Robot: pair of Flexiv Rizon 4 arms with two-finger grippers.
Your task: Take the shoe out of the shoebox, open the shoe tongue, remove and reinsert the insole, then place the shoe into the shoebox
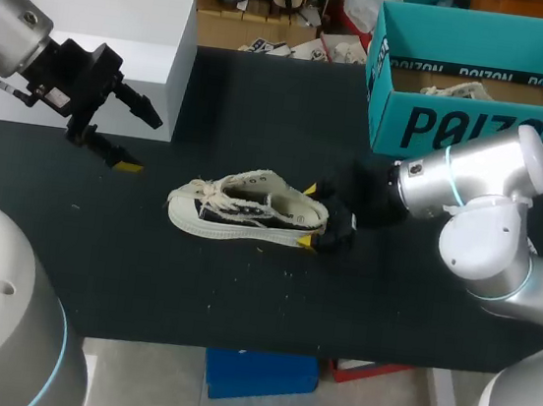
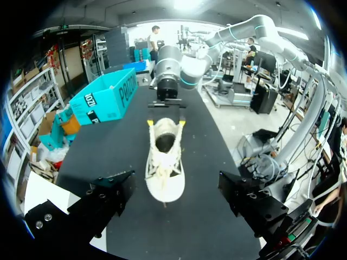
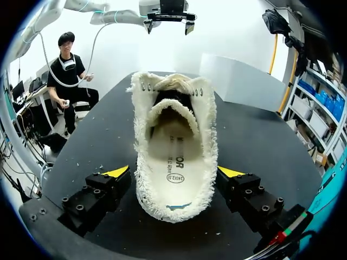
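Where the black table (image 1: 240, 298) is seen from the head view, it carries one loose shoe (image 1: 246, 210), two boxes and two grippers. This cream canvas shoe, frayed at its edges, rests on its sole with its heel between the two fingers of the right gripper (image 1: 312, 215) and its toe pointing away from them. In the right wrist view the right gripper (image 3: 173, 172) has its jaws spread wide, one yellow tip on each side of the heel. A thin strip of table shows between one tip and the fringe, so the jaws straddle the shoe (image 3: 176, 157) without clamping it. The one insole (image 3: 173, 162) lies flat inside the shoe, just ahead of these jaws, and the tongue (image 3: 171, 111) arches over the opening beyond it.

The left gripper (image 1: 142, 143) hangs above the table well beyond the toe, jaws parted and holding nothing. In the left wrist view the shoe (image 2: 164, 162) lies ahead of the left gripper (image 2: 173, 197), toe nearest. The right gripper (image 2: 167, 123) is at its far end.

One teal shoebox (image 1: 479, 129), open, stands behind the right arm, apart from the shoe. One white box (image 1: 103, 44) stands behind the left gripper.
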